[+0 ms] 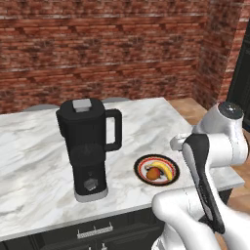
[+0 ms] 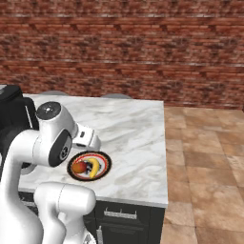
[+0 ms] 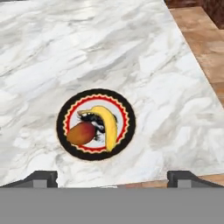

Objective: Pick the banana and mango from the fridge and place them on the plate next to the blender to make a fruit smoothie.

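Note:
The plate (image 3: 60, 124) lies on the marble counter (image 3: 144, 52), to the right of the black blender (image 1: 88, 146). On it rest the yellow banana (image 3: 108, 127) and, just to its left, the orange-red mango (image 3: 81, 133). Both base views show the same pair: banana (image 1: 164, 171) and mango (image 1: 153, 174) on the plate (image 1: 138, 168), banana (image 2: 94, 167) and mango (image 2: 78, 167) on the plate (image 2: 107, 162). My gripper (image 3: 114, 178) hovers above and in front of the plate, open, its fingertips (image 3: 43, 177) wide apart with nothing between them. The fridge is out of view.
The counter ends just right of the plate at an edge (image 2: 164, 152), with tiled floor (image 2: 205, 157) beyond. A brick wall (image 1: 97, 53) runs behind. The blender (image 2: 12, 114) is partly hidden by my arm at the left of the right base view. Dark cabinet drawers (image 1: 93, 232) sit below the front edge.

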